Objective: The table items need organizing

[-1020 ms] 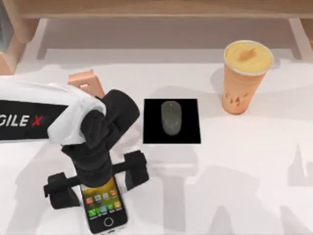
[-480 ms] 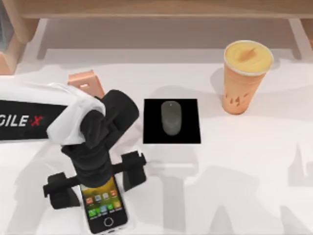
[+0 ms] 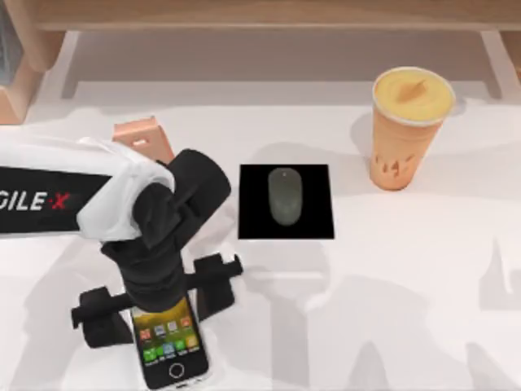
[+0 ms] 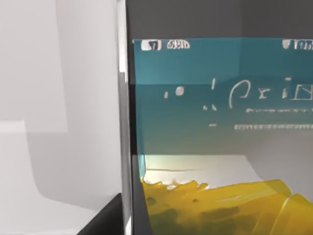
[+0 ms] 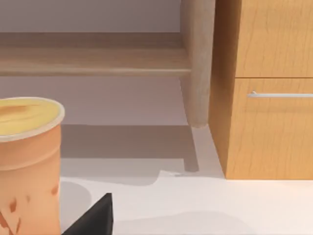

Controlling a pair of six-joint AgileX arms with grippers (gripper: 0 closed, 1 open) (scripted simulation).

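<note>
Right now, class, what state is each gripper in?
Left gripper: fingers closed on either side of the phone, gripping it.
Right gripper: cannot be told.

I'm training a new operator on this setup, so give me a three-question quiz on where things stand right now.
1. True or false: the mouse lies on the black pad.
2. Which item is the left gripper straddling, one finger on each side? A) the cup B) the phone C) the pink stand
3. Fill in: the cup of yellow drink stands on the table toward its far ____ side in the top view.

Key: 1 true. 2 B; the phone lies flat at the near edge, its screen also close up in the left wrist view. 3 right.
</note>
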